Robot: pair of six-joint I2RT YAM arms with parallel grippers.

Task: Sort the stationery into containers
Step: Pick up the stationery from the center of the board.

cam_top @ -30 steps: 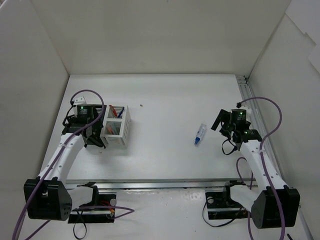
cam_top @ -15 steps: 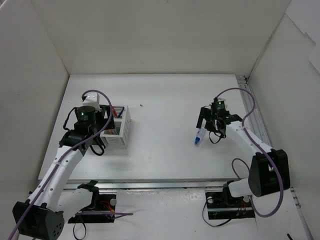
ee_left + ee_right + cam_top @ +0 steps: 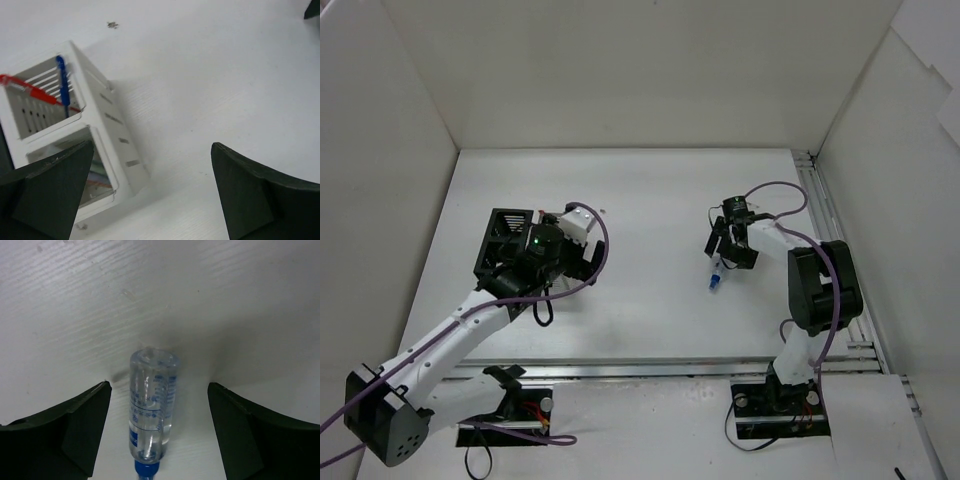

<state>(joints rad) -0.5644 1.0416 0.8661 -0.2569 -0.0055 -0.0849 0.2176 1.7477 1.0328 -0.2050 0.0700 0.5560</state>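
- A white desk (image 3: 650, 190), seen from above and walled on three sides; two robot arms reach in from the near edge.
- The left gripper (image 3: 152, 146) hovers over the left half of the desk. Its fingers (image 3: 50, 195) are spread wide and hold nothing.
- Beside its left finger stands the white organiser (image 3: 115, 120), upright, with slatted sides. The far compartment holds a red pen (image 3: 30, 90) and a blue pen (image 3: 63, 85) that cross each other — the near compartment shows coloured items too blurred to name.
- The black organiser (image 3: 503, 240) stands close by, nearer the left edge.
- The right gripper (image 3: 159, 385) is low over the right half of the desk. Its fingers (image 3: 260, 435) are wide, one on each side of the clear tube (image 3: 152, 400), and neither touches it.
- The tube lies flat on the desk, with its blue cap (image 3: 146, 470) toward the near edge.
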